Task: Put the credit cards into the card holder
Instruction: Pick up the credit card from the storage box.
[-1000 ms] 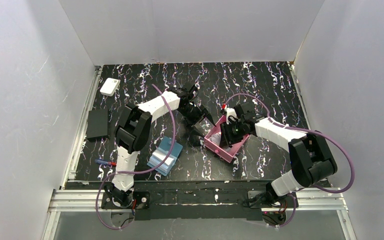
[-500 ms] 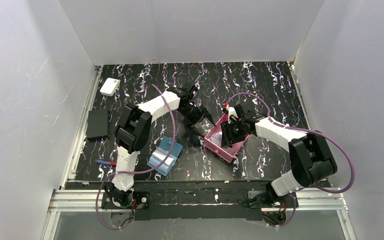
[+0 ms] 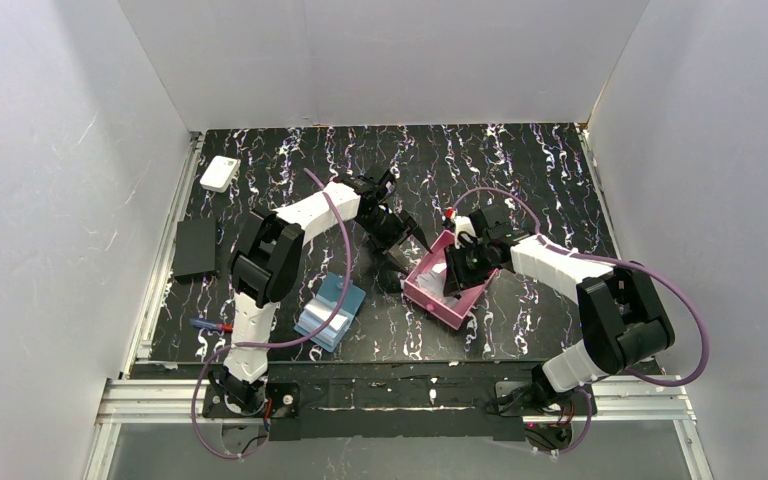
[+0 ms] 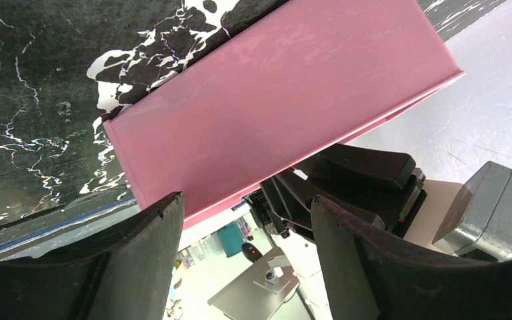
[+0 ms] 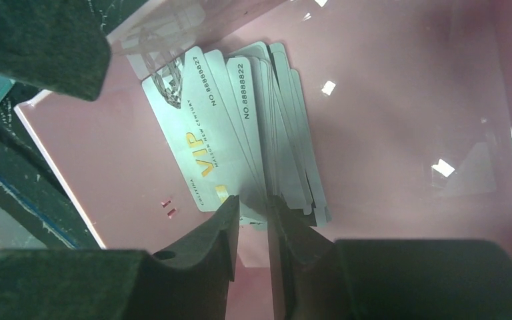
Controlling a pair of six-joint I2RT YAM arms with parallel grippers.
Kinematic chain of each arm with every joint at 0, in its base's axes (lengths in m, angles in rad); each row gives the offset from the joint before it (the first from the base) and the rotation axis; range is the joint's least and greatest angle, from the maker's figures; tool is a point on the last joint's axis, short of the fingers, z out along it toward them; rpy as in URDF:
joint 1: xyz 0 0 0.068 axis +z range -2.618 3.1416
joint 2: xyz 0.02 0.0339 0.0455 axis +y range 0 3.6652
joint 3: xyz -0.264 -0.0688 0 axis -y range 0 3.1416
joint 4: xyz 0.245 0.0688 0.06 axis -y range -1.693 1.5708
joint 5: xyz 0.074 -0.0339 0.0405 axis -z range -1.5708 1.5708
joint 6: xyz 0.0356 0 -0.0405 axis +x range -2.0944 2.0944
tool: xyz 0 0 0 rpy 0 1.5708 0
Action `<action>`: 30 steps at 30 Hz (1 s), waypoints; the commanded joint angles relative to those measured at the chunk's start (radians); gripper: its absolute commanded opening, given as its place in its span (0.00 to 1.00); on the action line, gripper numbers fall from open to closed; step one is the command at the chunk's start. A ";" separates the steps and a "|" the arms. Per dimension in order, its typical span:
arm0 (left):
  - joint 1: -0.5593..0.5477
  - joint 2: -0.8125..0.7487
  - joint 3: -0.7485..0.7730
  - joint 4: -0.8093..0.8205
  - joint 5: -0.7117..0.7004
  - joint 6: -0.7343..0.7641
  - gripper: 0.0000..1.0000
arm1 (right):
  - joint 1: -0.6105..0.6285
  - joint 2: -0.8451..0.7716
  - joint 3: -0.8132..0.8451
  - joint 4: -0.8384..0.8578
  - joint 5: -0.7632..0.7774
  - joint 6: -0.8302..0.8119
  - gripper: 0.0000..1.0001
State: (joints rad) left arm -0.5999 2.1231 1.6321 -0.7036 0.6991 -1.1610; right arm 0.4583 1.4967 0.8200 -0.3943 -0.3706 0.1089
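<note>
The credit cards (image 5: 227,127), grey-white with "VIP" print, lie fanned in a stack inside the pink tray (image 5: 407,100). My right gripper (image 5: 253,200) is down in the tray (image 3: 430,295), its fingers closed to a narrow gap over the near end of the stack. My left gripper (image 3: 405,243) is open at the tray's far-left side; in the left wrist view the tray's outer wall (image 4: 273,100) fills the space just beyond its spread fingers (image 4: 243,200). The teal-blue card holder (image 3: 330,310) lies open on the table near the left arm, apart from both grippers.
A white box (image 3: 219,173) sits at the back left. A matte black slab (image 3: 195,248) lies at the left edge. A small red-and-blue pen-like object (image 3: 210,326) lies near the left arm's base. White walls enclose the table on three sides.
My right gripper has closed further inside the tray, and the pink tray has shifted a little with it. The left arm has stayed put.
</note>
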 commanded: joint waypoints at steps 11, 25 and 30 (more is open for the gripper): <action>-0.014 0.029 0.024 -0.016 0.053 -0.003 0.68 | 0.000 -0.033 0.088 -0.033 -0.145 0.017 0.28; -0.014 0.034 0.029 -0.015 0.056 -0.003 0.68 | 0.000 0.055 0.120 -0.099 -0.026 -0.008 0.47; 0.069 -0.048 0.040 -0.350 -0.092 0.031 0.69 | 0.000 0.060 0.107 -0.050 -0.030 -0.086 0.62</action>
State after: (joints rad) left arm -0.5964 2.1658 1.6672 -0.8036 0.6765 -1.1362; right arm 0.4583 1.5528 0.9031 -0.4629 -0.4000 0.0799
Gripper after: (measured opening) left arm 0.673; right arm 0.591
